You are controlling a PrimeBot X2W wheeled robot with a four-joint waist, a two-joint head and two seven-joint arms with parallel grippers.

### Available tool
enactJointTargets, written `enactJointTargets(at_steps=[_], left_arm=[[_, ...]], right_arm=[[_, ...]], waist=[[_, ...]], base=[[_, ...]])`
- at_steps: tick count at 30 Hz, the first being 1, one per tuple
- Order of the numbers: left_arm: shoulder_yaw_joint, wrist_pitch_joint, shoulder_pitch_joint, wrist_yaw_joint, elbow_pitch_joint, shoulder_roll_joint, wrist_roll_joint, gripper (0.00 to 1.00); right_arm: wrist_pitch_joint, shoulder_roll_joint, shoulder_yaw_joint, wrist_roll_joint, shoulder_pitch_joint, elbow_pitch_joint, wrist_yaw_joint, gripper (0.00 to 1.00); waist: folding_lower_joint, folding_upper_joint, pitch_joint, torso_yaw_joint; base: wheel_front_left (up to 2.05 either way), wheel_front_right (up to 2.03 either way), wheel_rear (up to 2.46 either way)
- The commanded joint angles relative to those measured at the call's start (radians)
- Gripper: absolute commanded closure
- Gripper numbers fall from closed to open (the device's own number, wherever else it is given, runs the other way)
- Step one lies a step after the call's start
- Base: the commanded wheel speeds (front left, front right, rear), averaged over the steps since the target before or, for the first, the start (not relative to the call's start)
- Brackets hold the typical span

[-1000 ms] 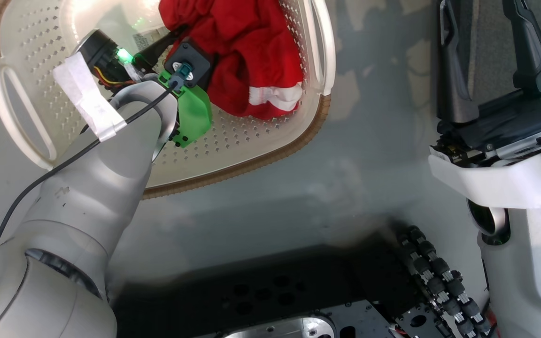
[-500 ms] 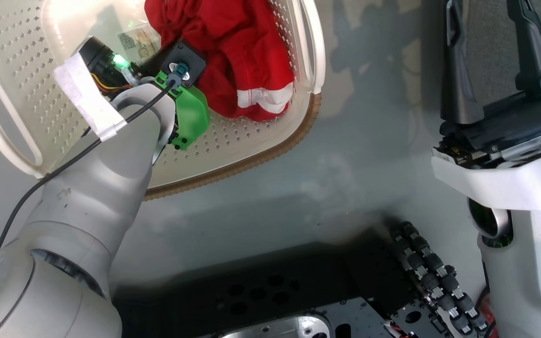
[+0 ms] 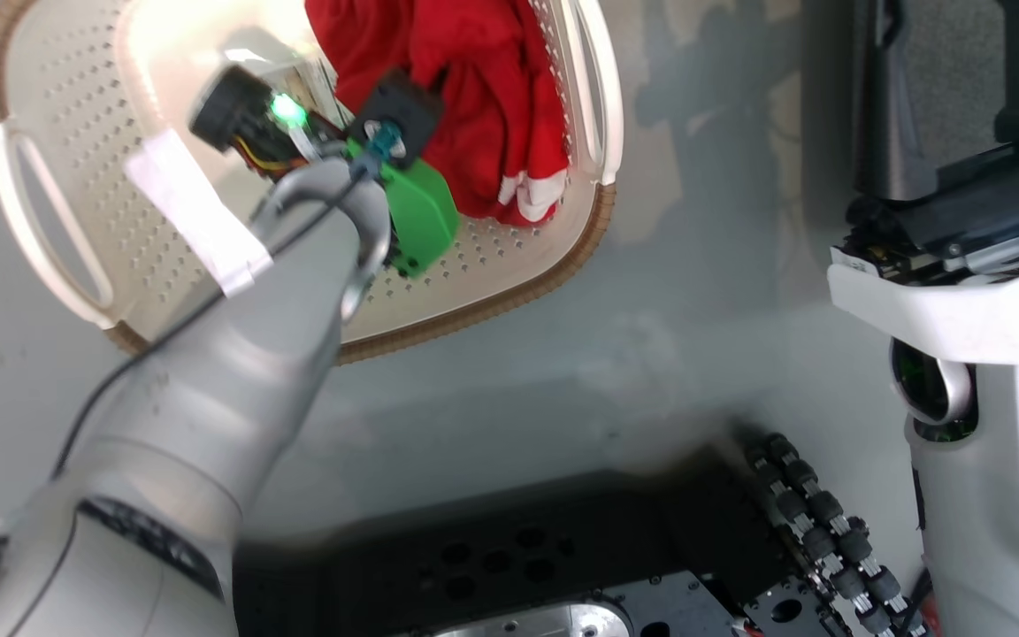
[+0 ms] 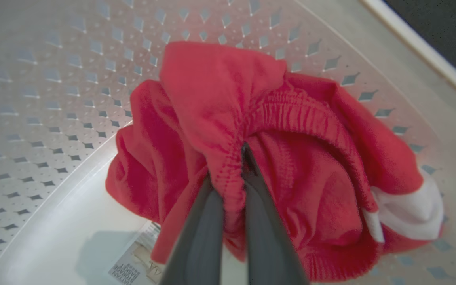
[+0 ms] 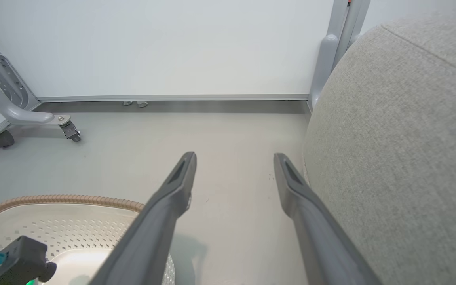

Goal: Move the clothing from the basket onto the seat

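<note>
One red bundle of clothing (image 4: 311, 166) in basket (image 4: 54, 99): soft, light, limp; will drape. L gripper (image 4: 228, 168) clamped on elastic waistband, strong hold pt. R gripper (image 5: 234, 170) wide open, empty, beside seat (image 5: 402, 138). Whether 2nd garment caught too: unclear.

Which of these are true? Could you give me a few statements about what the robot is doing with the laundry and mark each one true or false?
1. The left gripper is shut on the red clothing. True.
2. The right gripper is open and empty, next to the grey seat. True.
3. The clothing lies on the seat. False: it is inside the basket.
4. The basket has solid walls. False: its walls are full of small holes.
</note>
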Motion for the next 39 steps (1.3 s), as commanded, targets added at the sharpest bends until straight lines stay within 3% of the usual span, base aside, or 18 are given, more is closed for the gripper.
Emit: enactJointTargets(at_steps=[1, 13, 24, 34, 39], left_arm=[[0.007, -0.003, 0.038, 0.009, -0.023, 0.006, 0.008, 1.0], [0.108, -0.003, 0.344, 0.019, -0.242, 0.034, 0.047, 1.0], [0.217, -0.003, 0.646, 0.031, -0.474, 0.025, 0.106, 1.0], [0.298, -0.003, 0.834, 0.054, -0.624, 0.019, 0.142, 1.0], [0.333, -0.003, 0.871, 0.06, -0.688, 0.02, 0.158, 1.0]], right_arm=[[0.0, 0.0, 0.001, -0.002, 0.0, 0.013, -0.001, 0.0], [0.0, 0.001, 0.032, 0.033, 0.137, 0.183, -0.001, 0.0], [0.0, -0.008, 0.068, 0.038, 0.346, 0.309, -0.001, 0.0], [0.0, -0.011, 0.113, 0.049, 0.504, 0.375, -0.001, 0.0], [0.0, -0.008, 0.13, 0.055, 0.531, 0.384, -0.001, 0.0]], waist=[[-0.0001, -0.0001, -0.068, 0.019], [-0.0001, -0.0001, -0.47, 0.071], [-0.0001, -0.0001, -0.84, 0.105], [-0.0001, -0.0001, -1.076, 0.089], [-0.0001, -0.0001, -1.12, 0.074]], base=[[0.0, 0.0, 0.0], [0.0, 0.0, 0.0], [0.0, 0.0, 0.0], [0.0, 0.0, 0.0], [0.0, 0.0, 0.0]])
